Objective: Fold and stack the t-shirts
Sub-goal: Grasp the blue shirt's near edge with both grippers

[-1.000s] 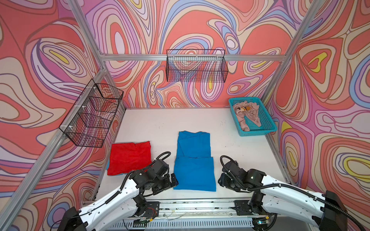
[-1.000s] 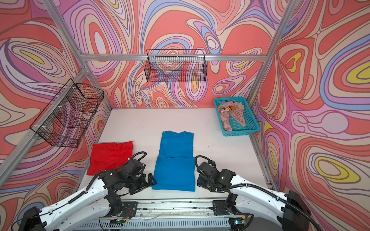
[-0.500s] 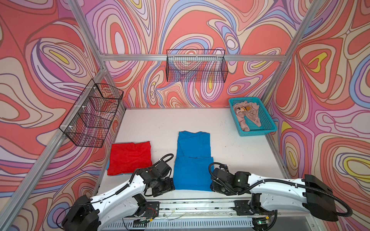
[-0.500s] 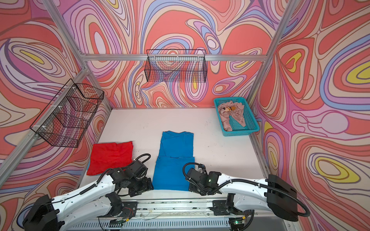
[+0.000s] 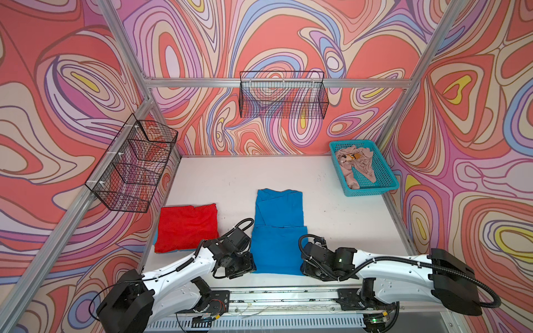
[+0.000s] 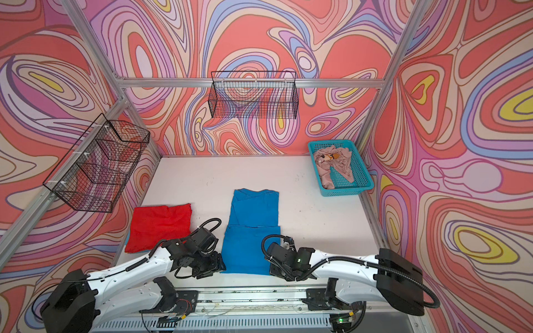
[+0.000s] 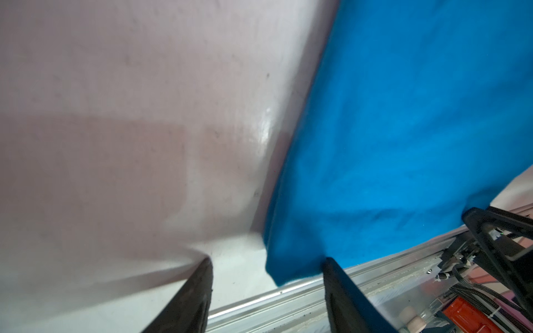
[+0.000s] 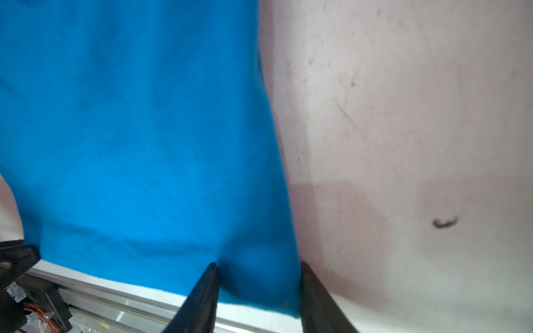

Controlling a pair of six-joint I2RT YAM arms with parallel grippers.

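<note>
Midway through a fold-and-stack job, by the look of it, both arms of the tabletop rig reached low over the front edge of the white table (image 5: 230,178) to the hem of a bright blue t-shirt (image 5: 278,230). It lay flat and lengthwise in the middle of the surface, its sides turned in to form a long panel and its collar end toward the back wall. The left gripper (image 7: 268,265) stood with jaws apart astride the hem's near left corner, one finger (image 7: 196,294) over bare table and the other at the cloth's edge. The right gripper (image 8: 259,268) likewise had its jaws apart around the near right corner, with blue fabric puckered slightly between them; no firm pinch showed at either corner. A red t-shirt (image 5: 187,227), already folded into a rectangle, lay to the left, apart from the blue one, while a beige-pink printed t-shirt (image 5: 356,167) sat crumpled in a turquoise mesh basket (image 5: 372,191) in the far right corner. The blue tee appeared to be thin, light, limp cloth that would sag and drape rather than hold a shape. The two hem corners therefore looked like the right places to grasp it, catching every layer and lifting evenly. A shallow bite could let the lower layer slip, and an uneven pull would likely skew the fold.
</note>
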